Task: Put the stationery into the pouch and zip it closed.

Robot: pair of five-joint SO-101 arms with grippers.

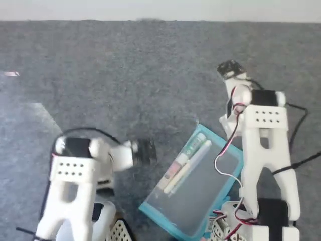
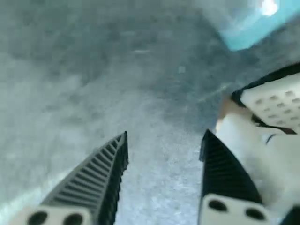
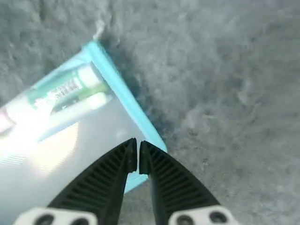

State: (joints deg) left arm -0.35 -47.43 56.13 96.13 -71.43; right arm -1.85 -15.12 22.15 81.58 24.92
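Note:
The pouch [image 1: 203,193] is clear with a light blue edge and lies flat on the grey carpet between the two arms. Inside it lie a green-capped marker [image 1: 193,145], a pink-banded pen [image 1: 172,172] and a pale pen. In the right wrist view, my right gripper [image 3: 138,157] is shut, its tips over the pouch's blue edge [image 3: 123,101] near a corner; the green marker [image 3: 65,86] lies beyond them. My left gripper [image 2: 165,140] is open over bare carpet beside the pouch, with nothing between its fingers. A pouch corner [image 2: 248,28] lies farther off.
Grey carpet [image 1: 125,75] covers the table, with free room at the back and left. The right arm [image 1: 266,130] stands over the pouch's right side. The arms' white bases [image 1: 115,228] sit at the front edge. An arm base [image 2: 276,103] lies near the left gripper.

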